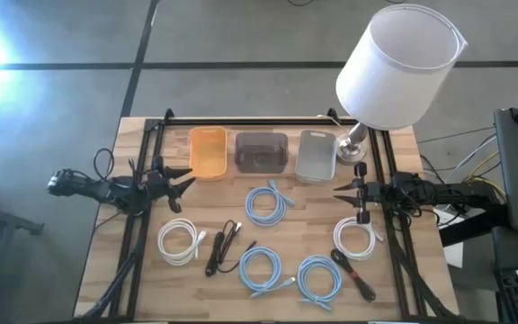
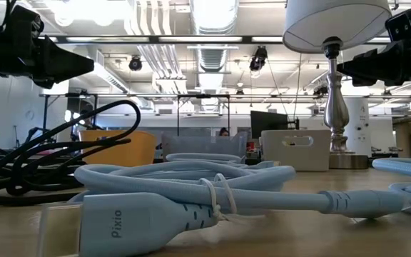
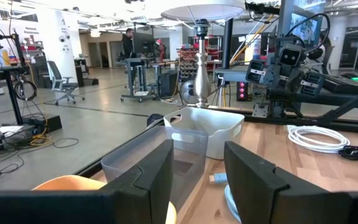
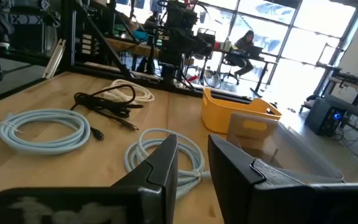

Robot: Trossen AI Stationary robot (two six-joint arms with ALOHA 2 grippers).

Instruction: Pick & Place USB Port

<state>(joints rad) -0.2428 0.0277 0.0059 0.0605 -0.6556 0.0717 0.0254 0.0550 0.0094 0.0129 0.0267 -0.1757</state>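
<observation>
Several coiled cables lie flat on the wooden table: light blue coils (image 1: 269,202), (image 1: 261,269), (image 1: 318,277), white coils (image 1: 180,240), (image 1: 356,238), and black cables (image 1: 223,247), (image 1: 352,273). At the far side stand an orange bin (image 1: 208,151), a dark clear bin (image 1: 261,151) and a grey-white bin (image 1: 316,155). My left gripper (image 1: 183,176) hovers open at the table's left, beside the orange bin (image 3: 73,184). My right gripper (image 1: 342,190) hovers open at the right, above the white coil. A blue cable's plug (image 2: 127,221) lies in the near left foreground of the low view.
A table lamp with a white shade (image 1: 401,67) stands at the far right corner, its metal base (image 1: 352,146) beside the grey-white bin. A black frame rail (image 1: 250,120) runs along the far edge. Bare wood shows between the bins and the coils.
</observation>
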